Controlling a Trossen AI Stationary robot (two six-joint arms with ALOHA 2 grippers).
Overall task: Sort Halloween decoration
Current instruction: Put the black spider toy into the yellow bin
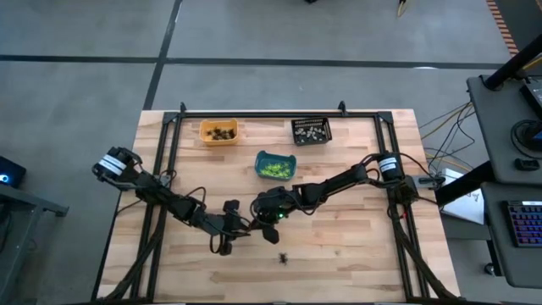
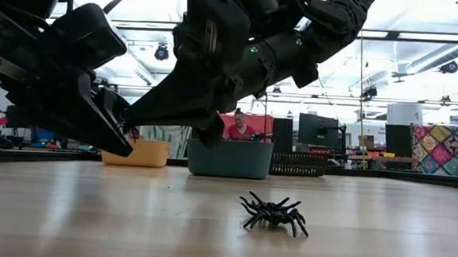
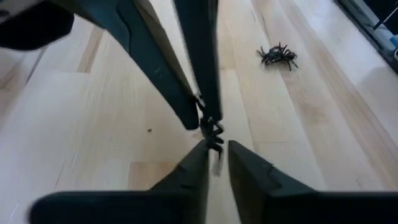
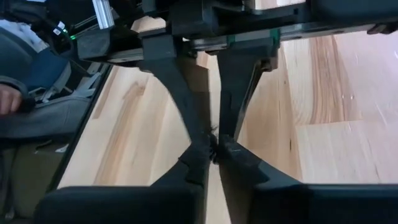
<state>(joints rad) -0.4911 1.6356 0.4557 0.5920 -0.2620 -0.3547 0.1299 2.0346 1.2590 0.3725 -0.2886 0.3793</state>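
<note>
Green trinkets [image 1: 273, 170] in teal bin [image 1: 262, 158].

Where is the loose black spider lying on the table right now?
In the high view the black spider lies alone on the bare wood near the table's front edge, just in front of the two grippers meeting at mid-table, far from the three bins at the back.
</note>
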